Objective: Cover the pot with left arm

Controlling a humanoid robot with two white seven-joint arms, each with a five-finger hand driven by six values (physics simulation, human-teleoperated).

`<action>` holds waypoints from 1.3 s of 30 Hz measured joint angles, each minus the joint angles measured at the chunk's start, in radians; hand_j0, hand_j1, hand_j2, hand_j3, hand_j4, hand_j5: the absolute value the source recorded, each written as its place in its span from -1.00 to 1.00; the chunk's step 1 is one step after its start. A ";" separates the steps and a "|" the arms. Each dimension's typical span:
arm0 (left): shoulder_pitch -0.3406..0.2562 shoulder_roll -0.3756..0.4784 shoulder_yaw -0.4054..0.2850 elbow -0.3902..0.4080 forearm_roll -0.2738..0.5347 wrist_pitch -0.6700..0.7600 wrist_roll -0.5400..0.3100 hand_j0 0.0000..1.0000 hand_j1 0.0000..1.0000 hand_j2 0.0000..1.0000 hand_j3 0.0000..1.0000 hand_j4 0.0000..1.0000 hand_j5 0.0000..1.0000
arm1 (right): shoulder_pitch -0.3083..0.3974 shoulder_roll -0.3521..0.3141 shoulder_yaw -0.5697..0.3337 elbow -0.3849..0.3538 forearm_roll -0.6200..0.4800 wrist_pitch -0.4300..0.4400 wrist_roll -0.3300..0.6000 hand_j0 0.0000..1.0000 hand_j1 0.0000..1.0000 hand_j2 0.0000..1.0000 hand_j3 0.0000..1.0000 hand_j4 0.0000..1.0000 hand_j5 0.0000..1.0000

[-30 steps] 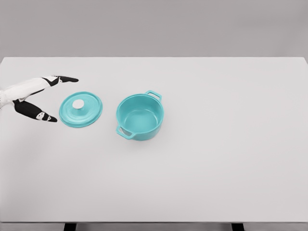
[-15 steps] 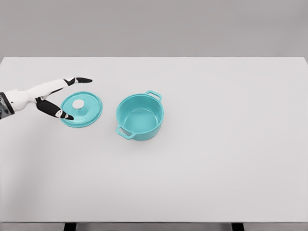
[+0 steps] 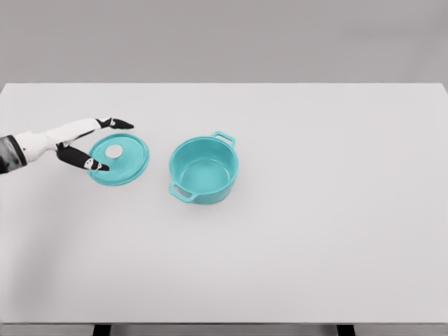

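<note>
Fingers point(image 3: 105, 123) of the left hand point(image 3: 73, 140) were spread apart and held nothing. The hand had dropped a little lower than half a second before, with its thumb over the left edge of the teal lid point(image 3: 119, 159). The lid lay flat on the white surface point(image 3: 315, 210), where it was before. Just right of it sat the open pot point(image 3: 204, 169), which had not moved.

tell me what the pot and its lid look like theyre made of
Pot: looks like enamelled metal, smooth teal with a soft sheen, though a render leaves it open. Lid: same teal finish, with a pale grey knob, perhaps metal or plastic.
</note>
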 measured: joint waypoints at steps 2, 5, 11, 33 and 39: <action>-0.003 -0.006 0.000 0.018 -0.003 0.000 0.000 0.76 0.76 0.76 0.76 0.76 0.76 | 0.000 0.000 0.000 0.000 0.000 0.000 0.000 1.00 1.00 1.00 1.00 1.00 1.00; -0.005 -0.011 0.000 0.039 -0.006 0.000 0.000 0.76 0.76 0.76 0.76 0.76 0.76 | 0.000 0.000 0.000 0.000 0.000 0.000 0.000 1.00 1.00 1.00 1.00 1.00 1.00; -0.009 -0.013 0.000 0.050 -0.006 0.000 0.000 0.76 0.76 0.76 0.76 0.76 0.76 | 0.000 0.000 0.000 0.000 0.000 0.000 0.000 1.00 1.00 1.00 1.00 1.00 1.00; -0.018 -0.036 0.002 0.097 -0.035 0.000 0.000 0.56 0.56 0.56 0.56 0.56 0.56 | 0.000 0.000 0.000 0.000 0.000 0.000 0.000 1.00 1.00 1.00 1.00 1.00 1.00; -0.018 -0.033 0.003 0.097 -0.035 0.000 0.000 0.56 0.56 0.56 0.56 0.56 0.56 | 0.000 0.000 0.000 0.000 0.000 0.000 0.000 1.00 1.00 1.00 1.00 1.00 1.00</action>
